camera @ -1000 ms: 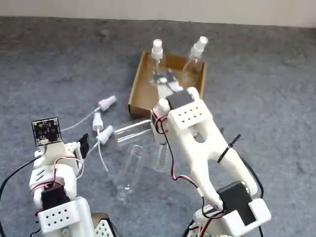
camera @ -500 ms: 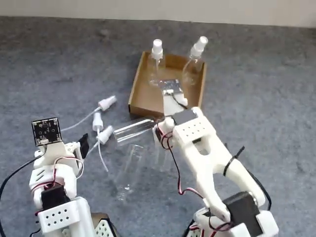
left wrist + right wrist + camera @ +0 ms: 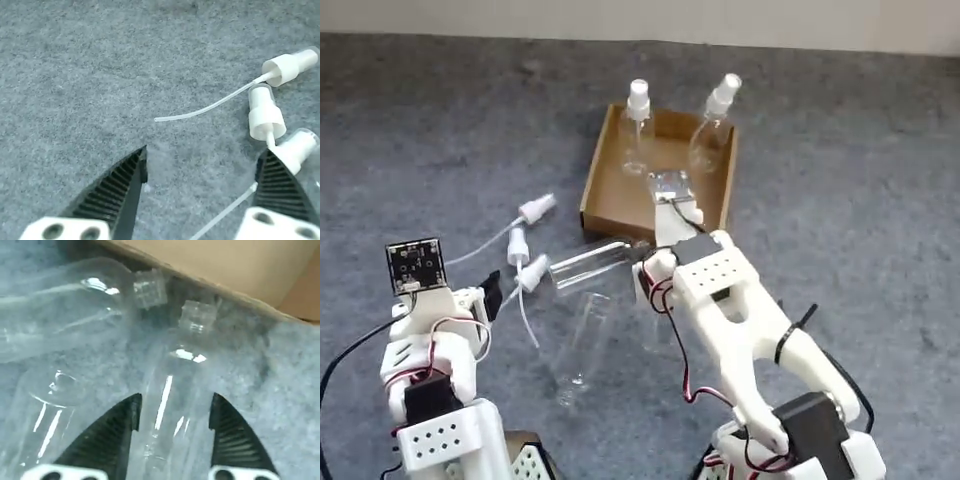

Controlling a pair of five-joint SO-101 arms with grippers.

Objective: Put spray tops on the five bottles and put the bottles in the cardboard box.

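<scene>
Two capped bottles point(image 3: 637, 125) point(image 3: 712, 128) stand in the cardboard box point(image 3: 605, 190). Three clear bottles without tops lie in front of the box. My right gripper point(image 3: 176, 399) is open, its jaws either side of one lying bottle point(image 3: 167, 375) whose neck point(image 3: 197, 317) points at the box wall point(image 3: 225, 265). A second bottle point(image 3: 60, 305) lies crosswise beside it, and a third bottle point(image 3: 45, 410) lies nearer. Three spray tops point(image 3: 287, 65) point(image 3: 264, 112) point(image 3: 300, 147) lie on the carpet. My left gripper point(image 3: 202, 152) hangs open just short of them, holding nothing.
Grey carpet point(image 3: 440, 120) covers the table, with free room to the left and far right. The spray tops' thin tubes point(image 3: 205, 107) trail across the carpet. The right arm point(image 3: 740, 320) covers part of the bottle under it in the high view.
The right arm has come down over one of the lying bottles. The left arm has kept still.
</scene>
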